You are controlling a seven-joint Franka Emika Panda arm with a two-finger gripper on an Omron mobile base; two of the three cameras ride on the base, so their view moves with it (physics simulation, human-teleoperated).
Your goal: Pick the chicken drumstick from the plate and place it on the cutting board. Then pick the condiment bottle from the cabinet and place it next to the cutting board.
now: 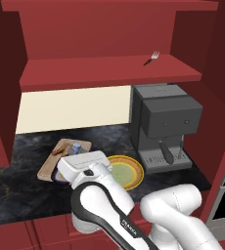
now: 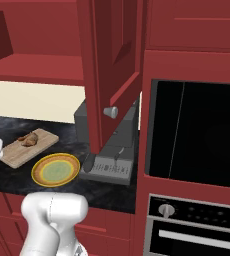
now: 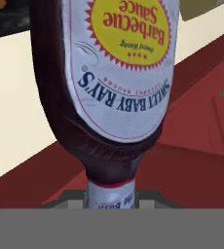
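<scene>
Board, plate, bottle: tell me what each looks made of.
Board: light tan wood, matte, thick with rounded corners; no grain is clear. Plate: probably glazed ceramic, with a yellow-orange body, patterned rim and pale green centre. Bottle: dark brown, smooth and slightly glossy, either plastic or glass; a white paper-like label with a yellow barbecue sauce sunburst covers its front.

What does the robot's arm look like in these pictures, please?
The arm has smooth, rounded white shells with dark joints and a black band that carries small white lettering. Its white hand block is boxy. In the right base view a rounded white segment shows.
</scene>
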